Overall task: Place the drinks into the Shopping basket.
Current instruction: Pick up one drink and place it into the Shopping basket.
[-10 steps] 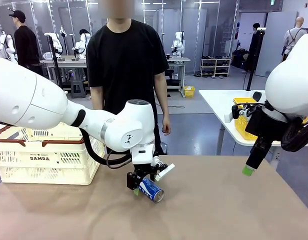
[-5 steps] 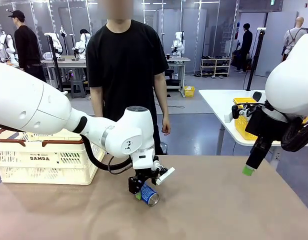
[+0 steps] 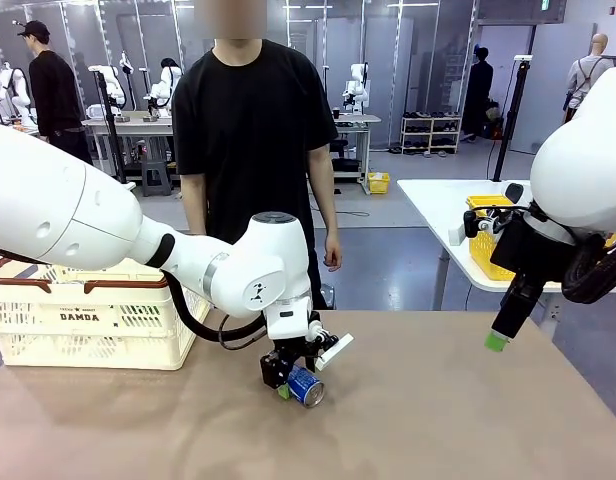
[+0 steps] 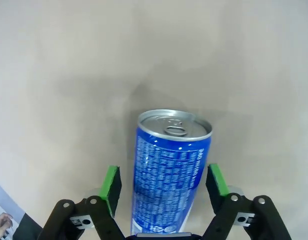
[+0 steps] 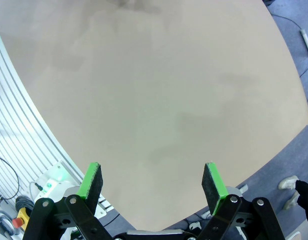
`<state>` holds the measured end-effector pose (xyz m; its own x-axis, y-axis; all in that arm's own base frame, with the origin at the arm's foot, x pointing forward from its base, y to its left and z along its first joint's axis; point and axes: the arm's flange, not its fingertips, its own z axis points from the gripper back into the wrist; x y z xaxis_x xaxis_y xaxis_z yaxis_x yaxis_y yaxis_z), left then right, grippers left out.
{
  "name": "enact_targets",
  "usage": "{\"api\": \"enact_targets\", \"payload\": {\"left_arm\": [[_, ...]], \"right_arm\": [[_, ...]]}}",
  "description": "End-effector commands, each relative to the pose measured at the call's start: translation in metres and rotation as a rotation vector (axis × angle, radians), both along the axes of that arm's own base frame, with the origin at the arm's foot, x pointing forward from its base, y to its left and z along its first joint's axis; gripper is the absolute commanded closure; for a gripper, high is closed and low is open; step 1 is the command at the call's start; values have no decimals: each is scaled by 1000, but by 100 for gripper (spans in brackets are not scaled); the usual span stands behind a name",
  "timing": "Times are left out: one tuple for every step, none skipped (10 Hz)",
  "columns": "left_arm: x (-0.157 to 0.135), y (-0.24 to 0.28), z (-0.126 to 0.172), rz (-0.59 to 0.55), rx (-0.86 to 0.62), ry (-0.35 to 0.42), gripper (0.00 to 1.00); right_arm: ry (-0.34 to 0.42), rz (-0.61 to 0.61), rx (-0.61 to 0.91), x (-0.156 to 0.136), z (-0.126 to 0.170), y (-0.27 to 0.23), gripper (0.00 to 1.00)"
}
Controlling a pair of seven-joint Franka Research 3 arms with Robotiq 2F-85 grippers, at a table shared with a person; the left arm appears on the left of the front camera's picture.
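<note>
On the table point(image 3: 468, 420) lies one blue can point(image 4: 169, 172) between the left jaws, untouched; right jaws gape wide.

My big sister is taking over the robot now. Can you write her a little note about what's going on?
Left end effector: down at the table, pads either side of the slim blue metal can lying on the tan table, small gaps visible, not yet gripping.
Right end effector: open, empty, above the table's edge.
Cream-white slotted plastic basket with brown rim: on the table's left side.
Left to do: grip the can, carry it to the basket.
</note>
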<state>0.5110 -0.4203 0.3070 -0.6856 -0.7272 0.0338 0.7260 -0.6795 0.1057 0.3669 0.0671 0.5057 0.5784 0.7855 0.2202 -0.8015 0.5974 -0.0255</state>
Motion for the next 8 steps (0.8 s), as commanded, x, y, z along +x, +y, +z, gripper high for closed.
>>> {"api": "enact_targets", "payload": {"left_arm": [[-10,10,-1,-15,-25,-13,26],[-11,9,0,-18,-26,-12,34],[-11,8,1,-19,-24,-10,46],[-11,8,3,-20,-21,-9,53],[-11,5,7,-31,-18,-7,45],[-12,4,9,-35,-12,-7,73],[-12,3,10,-38,-13,-5,65],[-12,2,12,-34,-17,13,93]], "right_arm": [[3,-1,-8,0,1,-1,0],[3,-1,-8,0,1,-1,0],[3,-1,-8,0,1,-1,0],[3,-1,-8,0,1,-1,0],[3,-1,-8,0,1,-1,0],[3,-1,-8,0,1,-1,0],[3,-1,-8,0,1,-1,0],[3,-1,-8,0,1,-1,0]]}}
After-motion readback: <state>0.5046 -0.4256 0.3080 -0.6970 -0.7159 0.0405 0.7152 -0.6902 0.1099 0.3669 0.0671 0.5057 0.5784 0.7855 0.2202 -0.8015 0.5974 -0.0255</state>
